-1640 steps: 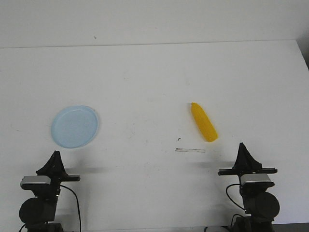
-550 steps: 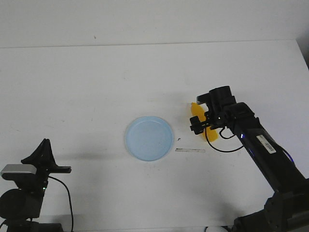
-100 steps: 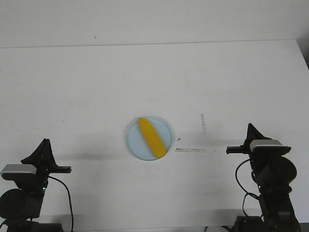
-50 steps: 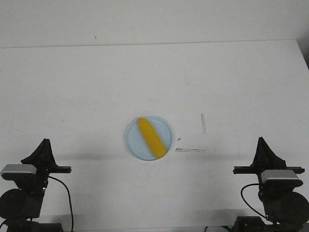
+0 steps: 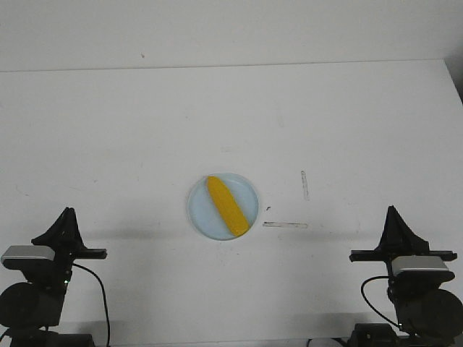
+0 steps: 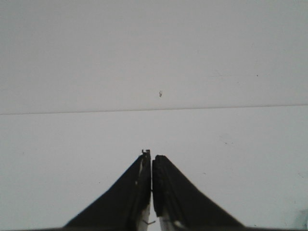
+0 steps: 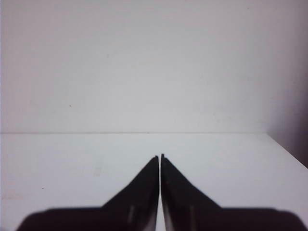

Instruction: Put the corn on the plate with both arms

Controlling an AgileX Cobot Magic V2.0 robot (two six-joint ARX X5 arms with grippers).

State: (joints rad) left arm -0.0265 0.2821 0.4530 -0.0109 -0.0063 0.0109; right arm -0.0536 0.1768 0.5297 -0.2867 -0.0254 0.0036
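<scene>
The yellow corn cob (image 5: 226,205) lies diagonally in the pale blue plate (image 5: 200,215) at the table's middle front. My left gripper (image 5: 66,212) is parked at the front left, well apart from the plate, shut and empty; its fingers meet in the left wrist view (image 6: 151,154). My right gripper (image 5: 393,210) is parked at the front right, shut and empty; its fingers meet in the right wrist view (image 7: 160,156). Neither wrist view shows the corn, and the left one shows only a sliver of the plate's edge.
A short clear strip (image 5: 285,225) lies on the table just right of the plate, and a second strip (image 5: 304,185) lies a little farther back. The table's back edge meets the wall (image 5: 231,29).
Over the earlier frames the plate went from the left to the middle and the corn went from the table into it. My right arm then drew back to its parked pose.
</scene>
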